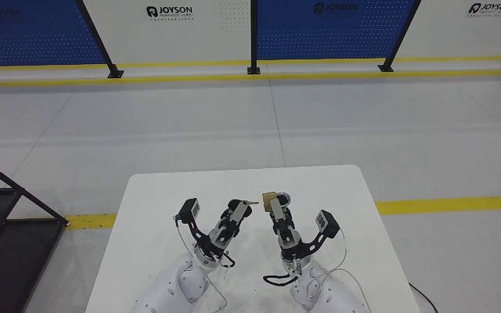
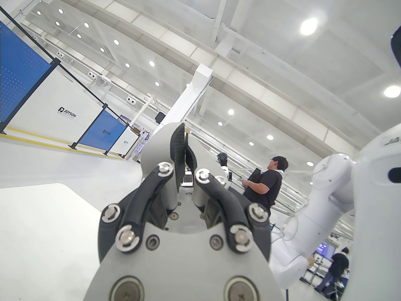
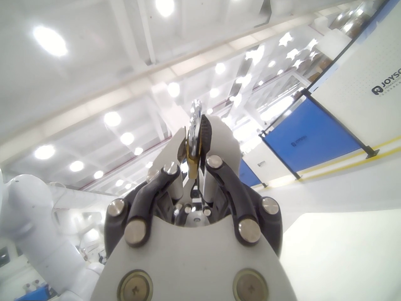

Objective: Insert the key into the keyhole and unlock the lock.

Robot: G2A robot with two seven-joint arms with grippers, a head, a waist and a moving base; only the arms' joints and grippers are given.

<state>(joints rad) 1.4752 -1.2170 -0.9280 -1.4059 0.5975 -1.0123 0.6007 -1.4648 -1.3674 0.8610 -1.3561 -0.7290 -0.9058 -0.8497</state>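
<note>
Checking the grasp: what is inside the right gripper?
A brass padlock with a silver shackle, clamped in the right gripper. The fingers cover only part of its brass body.

Pale grey floor [image 1: 235,125] with yellow lines [image 1: 196,78]; blue and white barrier panels [image 1: 329,27] beyond the bench [image 1: 156,203] far edge; round ceiling lights [image 2: 308,26] lit

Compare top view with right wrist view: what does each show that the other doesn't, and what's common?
Top view adds: the key sticking out of the shut left end effector, its tip seemingly just short of the lock.
Right wrist view adds: the lock seen edge-on between the pads, its shackle poking past the fingertips, with ceiling lights above.
Both: the brass lock clamped in the right end effector, the white table, the blue barrier panels.
</note>
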